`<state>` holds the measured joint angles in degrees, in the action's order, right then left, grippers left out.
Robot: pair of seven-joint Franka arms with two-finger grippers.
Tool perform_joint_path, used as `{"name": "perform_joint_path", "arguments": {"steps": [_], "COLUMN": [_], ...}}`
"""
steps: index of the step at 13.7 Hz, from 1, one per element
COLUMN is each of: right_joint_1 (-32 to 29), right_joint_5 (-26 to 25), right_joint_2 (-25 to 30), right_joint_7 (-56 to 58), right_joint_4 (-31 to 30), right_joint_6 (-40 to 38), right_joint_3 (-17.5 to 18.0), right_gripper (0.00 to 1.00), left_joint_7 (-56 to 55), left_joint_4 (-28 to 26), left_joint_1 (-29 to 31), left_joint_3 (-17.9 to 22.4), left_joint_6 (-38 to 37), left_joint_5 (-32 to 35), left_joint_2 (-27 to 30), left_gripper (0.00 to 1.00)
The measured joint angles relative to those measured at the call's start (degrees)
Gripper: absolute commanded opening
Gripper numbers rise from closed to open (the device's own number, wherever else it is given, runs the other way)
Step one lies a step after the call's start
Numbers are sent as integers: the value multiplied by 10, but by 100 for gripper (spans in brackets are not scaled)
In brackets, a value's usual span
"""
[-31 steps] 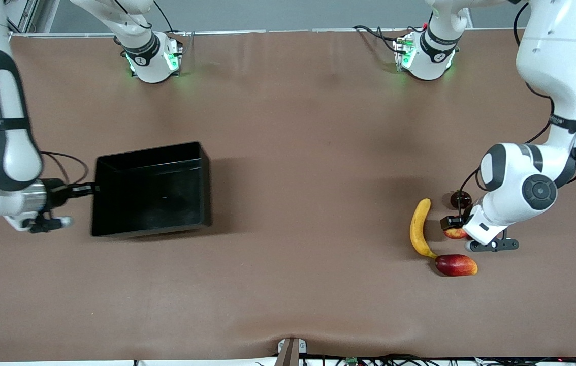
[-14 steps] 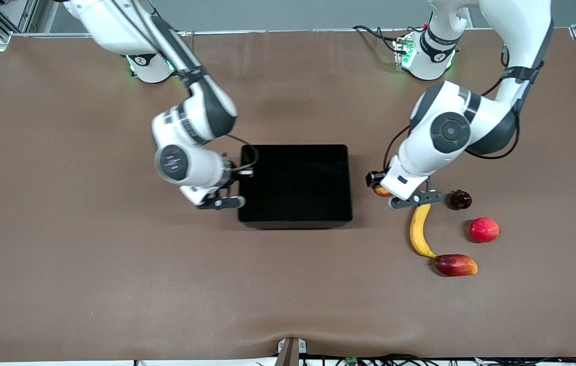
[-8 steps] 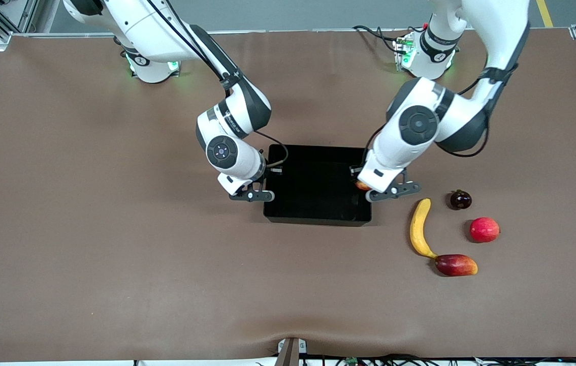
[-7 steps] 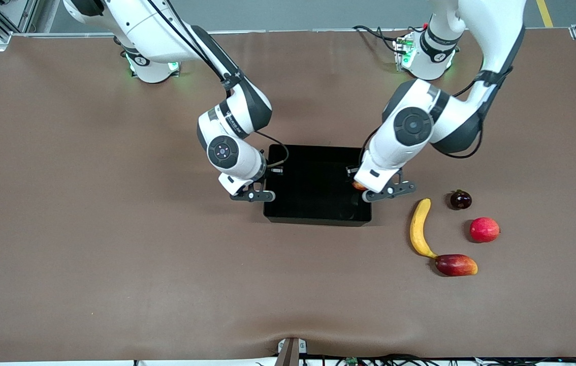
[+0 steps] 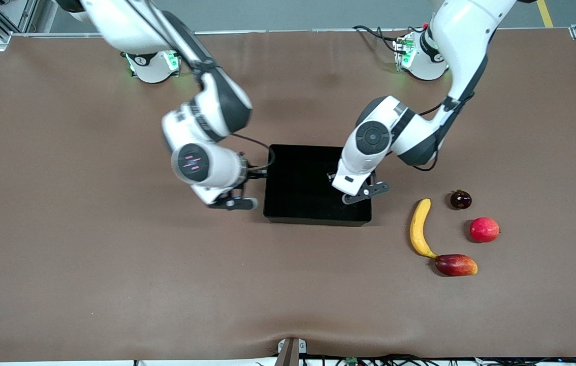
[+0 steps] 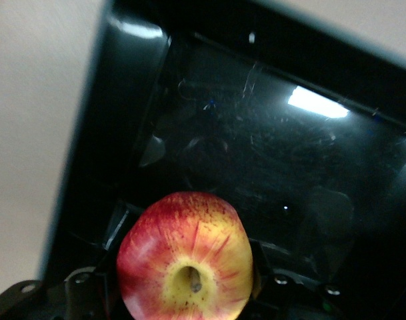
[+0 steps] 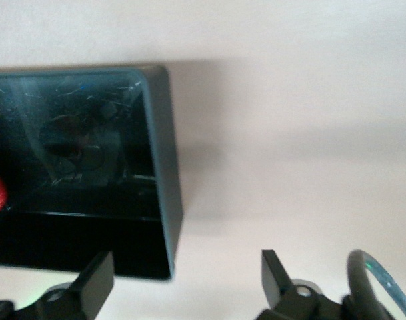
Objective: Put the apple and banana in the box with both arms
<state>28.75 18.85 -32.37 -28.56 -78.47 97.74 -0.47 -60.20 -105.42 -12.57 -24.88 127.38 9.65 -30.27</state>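
My left gripper (image 6: 187,263) is shut on the apple (image 6: 183,260), mottled red and yellow with its stem dimple facing the camera. It holds the apple above the black box's floor (image 6: 269,147). In the front view the left gripper (image 5: 329,177) is over the box (image 5: 313,216), and its hand hides the apple. My right gripper (image 7: 186,263) is open and empty over the table beside the box's wall (image 7: 164,167) toward the right arm's end; it shows in the front view too (image 5: 256,175). The banana (image 5: 418,227) lies on the table toward the left arm's end of the box.
A uniformly red round fruit (image 5: 484,229), an elongated dark red-and-yellow fruit (image 5: 455,265) touching the banana's tip, and a small dark fruit (image 5: 460,199) lie near the banana. The brown table spreads wide around the box.
The right gripper dragged the box to the table's middle, then came off its wall and drew back. The left gripper carried the apple from beside the banana to over the box.
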Motion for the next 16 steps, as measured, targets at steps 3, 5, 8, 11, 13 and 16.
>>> {"name": "perform_joint_path", "arguments": {"steps": [3,5,8,11,13,16], "right_joint_1": [-61,-83,-88,-117,-157,-219], "right_joint_5": [-21,-83,-160,-172,-172,-172], "right_joint_2": [36,70,116,154,182,226], "right_joint_7": [14,17,18,24,79,159], "right_joint_4": [35,39,40,39,39,29], "right_joint_6": [-56,-61,-82,-134,-155,-185], "right_joint_3": [-2,-2,-3,-11,-12,-14], "right_gripper": [100,100,100,100,100,100], "left_joint_7": [-18,-18,-19,-20,-20,-17], "left_joint_4": [-5,-7,-7,-1,14,74], "left_joint_1": [-4,-3,-1,4,6,9], "left_joint_3": [1,3,4,4,3,3], "left_joint_6": [14,18,20,20,0,-107], "left_joint_5": [10,11,11,11,11,11], "left_joint_2": [-26,-38,-45,-43,-25,36], "left_gripper": [0,0,100,100,100,100]}}
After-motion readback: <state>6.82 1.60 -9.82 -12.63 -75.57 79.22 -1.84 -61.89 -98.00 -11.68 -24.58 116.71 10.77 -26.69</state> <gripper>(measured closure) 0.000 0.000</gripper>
